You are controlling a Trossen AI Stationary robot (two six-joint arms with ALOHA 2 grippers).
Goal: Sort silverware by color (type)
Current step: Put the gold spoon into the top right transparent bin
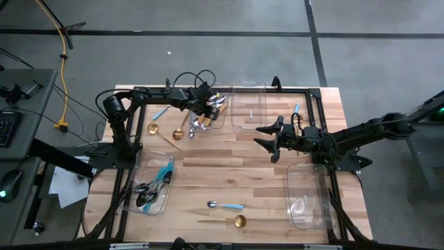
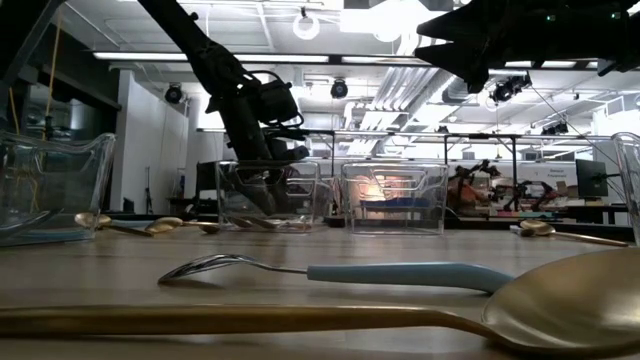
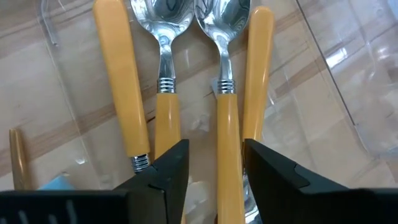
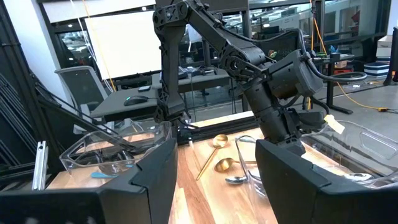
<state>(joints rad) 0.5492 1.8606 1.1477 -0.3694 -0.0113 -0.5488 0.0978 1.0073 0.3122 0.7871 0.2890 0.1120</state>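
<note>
The left claw [image 3: 214, 177] hangs low inside a clear bin [image 1: 220, 111] at the far side of the bench [image 1: 229, 167], its two dark fingers [image 3: 166, 177] parted — not clamped — with one orange-handled spoon [image 3: 227, 118] lying in the gap between them. Whether the fingers touch that handle cannot be told. The spoon rests on the bin's floor beside three others of its kind: silver bowls, ringed necks, orange handles, all roughly parallel.

The right claw [image 1: 267, 137] waits above the bench's middle right, fingers spread wide and holding nothing, pointed toward the left arm.

The rest of the silverware is scattered by type. Two gold spoons [image 1: 166, 133] lie on the bare wood just beside the bin with the orange set, and a light-blue handle [image 1: 161, 111] shows near them under the left arm. A second clear bin [image 1: 248, 105] stands beside the first. Nearer the front on the left, another bin [image 1: 132, 182] holds dark-headed utensils with blue handles [image 1: 154, 186]. At the front centre a silver spoon with a light-blue handle [image 2: 340, 270] lies on the wood, and a long gold spoon [image 2: 300, 320] lies closer still to the front edge — the two apart, roughly parallel. A further clear bin [image 1: 310, 196] sits front right. One small blue-handled piece [image 1: 295, 109] lies at the far edge, behind the right arm.
</note>
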